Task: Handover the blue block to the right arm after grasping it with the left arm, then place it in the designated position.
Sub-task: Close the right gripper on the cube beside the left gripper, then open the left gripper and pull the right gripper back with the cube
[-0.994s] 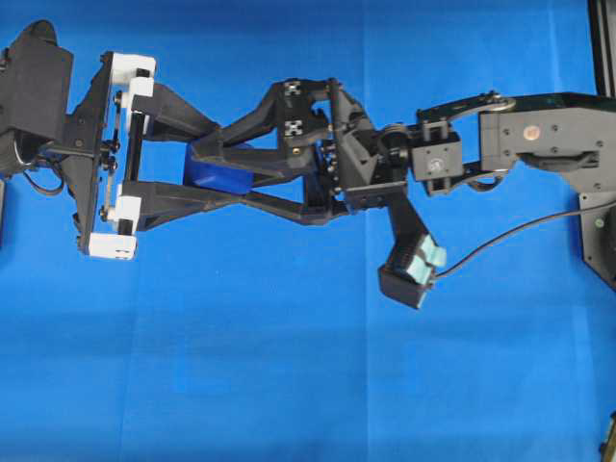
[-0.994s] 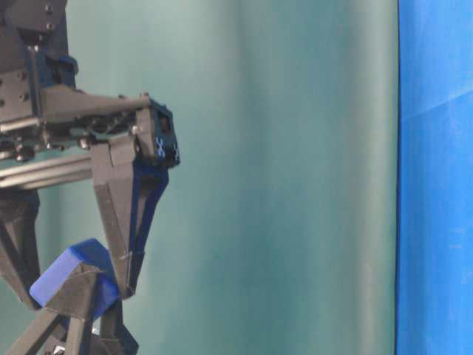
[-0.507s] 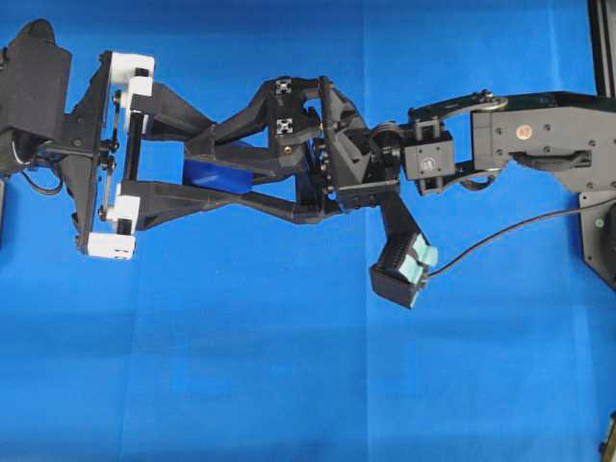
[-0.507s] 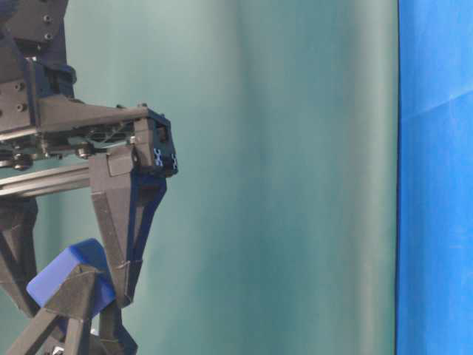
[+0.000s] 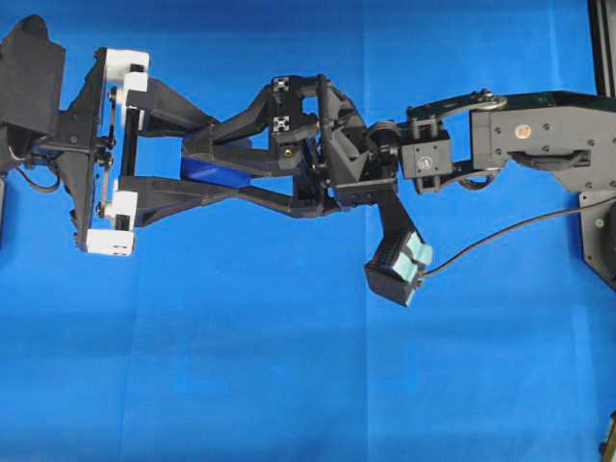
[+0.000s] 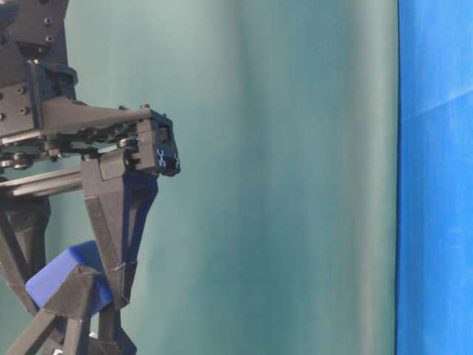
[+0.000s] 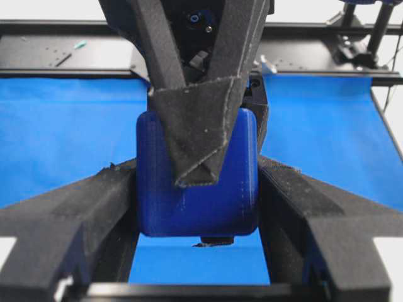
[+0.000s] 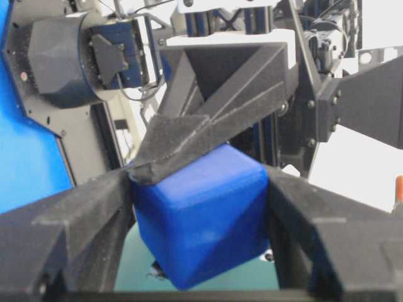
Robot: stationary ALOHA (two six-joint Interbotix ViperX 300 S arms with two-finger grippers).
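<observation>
Bright blue cloth covers the surface; a teal backdrop fills the table-level view, with a strip of the same blue at its right edge.

Both arms meet tool to tool above the cloth. Left arm, with white corner blocks, reaches in from the left of the overhead view; right arm, all black, from the right.

Left tool: fingers narrowed onto the blue block, one pressing each side. In the left wrist view the block sits squarely between the two padded fingers, both side faces in contact.

Right tool: fingers interleaved with the left ones, turned roughly crosswise to them. In the left wrist view one right finger lies flat over the block's near face and the tip of the other shows just below its bottom edge. In the right wrist view the block sits between this tool's fingers, touching them on both sides, with a left finger lying across its top corner. Right tool is closed onto the block too.

Table-level view: block held in the air, tilted, with fingers from above and below meeting on it.

A small black camera box hangs beneath the right wrist, cable trailing right.
</observation>
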